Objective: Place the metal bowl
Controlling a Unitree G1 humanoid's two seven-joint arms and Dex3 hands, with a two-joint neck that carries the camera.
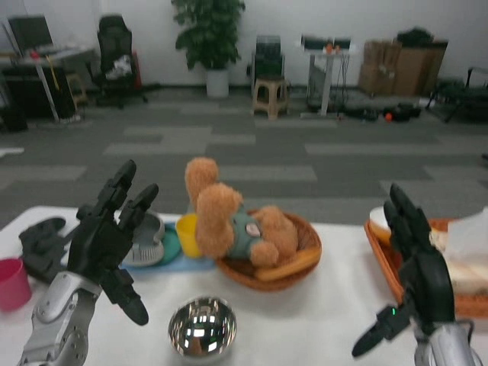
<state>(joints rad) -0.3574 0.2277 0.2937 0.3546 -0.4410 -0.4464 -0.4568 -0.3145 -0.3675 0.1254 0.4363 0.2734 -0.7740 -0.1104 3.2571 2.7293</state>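
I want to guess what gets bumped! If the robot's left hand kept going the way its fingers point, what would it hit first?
Probably the grey bowl just past the left hand, since its fingers already overlap that rim; depth is unclear.

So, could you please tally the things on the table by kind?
Bowls and cups: 4 – metal bowl, grey bowl, yellow cup, pink cup
Baskets: 2 – wicker basket, orange tray
Soft toys: 1 – teddy bear
Total: 7

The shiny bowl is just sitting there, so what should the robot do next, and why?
Probably lower the left hand toward the metal bowl. The bowl stands free on the table, both hands are open, and the left looks closer than the right hand.
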